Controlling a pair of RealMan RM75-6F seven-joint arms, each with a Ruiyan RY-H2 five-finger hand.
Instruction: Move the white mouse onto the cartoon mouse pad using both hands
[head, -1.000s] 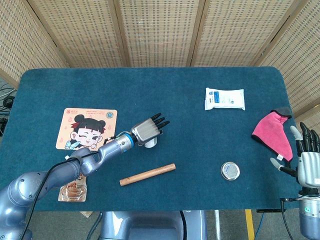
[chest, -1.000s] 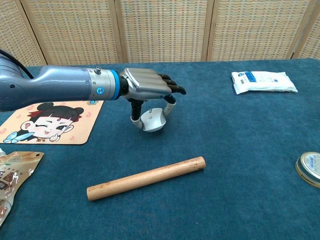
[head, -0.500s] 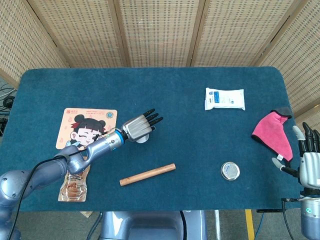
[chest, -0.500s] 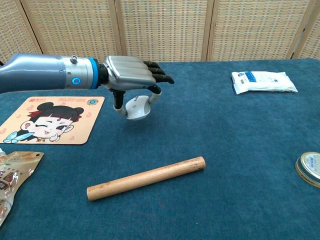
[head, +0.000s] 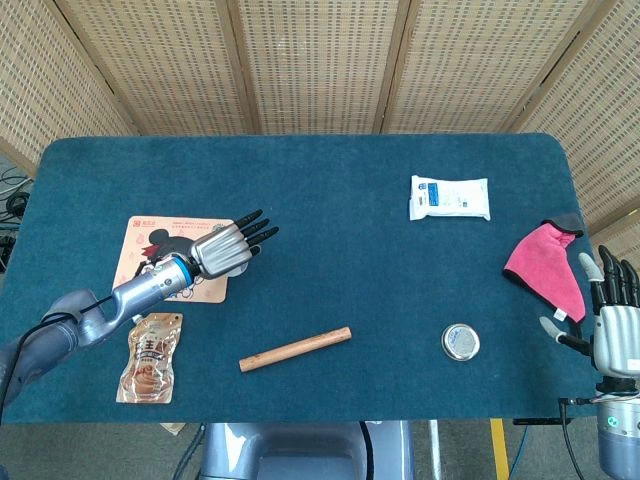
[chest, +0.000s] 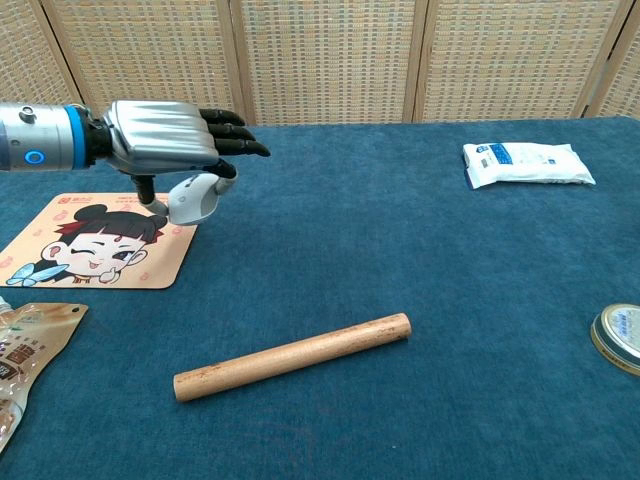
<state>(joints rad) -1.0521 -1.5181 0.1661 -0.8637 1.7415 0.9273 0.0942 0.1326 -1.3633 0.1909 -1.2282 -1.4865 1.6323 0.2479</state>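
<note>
My left hand (chest: 170, 138) holds the white mouse (chest: 192, 198) from above, pinched under its palm, just above the right edge of the cartoon mouse pad (chest: 90, 241). In the head view the left hand (head: 225, 247) covers the mouse and overlaps the pad (head: 150, 245) at its right side. The pad shows a winking cartoon girl on an orange ground. My right hand (head: 615, 320) hangs at the table's right front edge with its fingers spread and nothing in it.
A wooden rod (head: 295, 348) lies at the front middle, a snack packet (head: 148, 358) at the front left. A round tin (head: 460, 342), a pink cloth (head: 550, 270) and a white wipes pack (head: 449, 197) sit on the right half.
My left hand has carried the white mouse leftward from the table's middle to the pad's right edge. The right hand has stayed in place.
</note>
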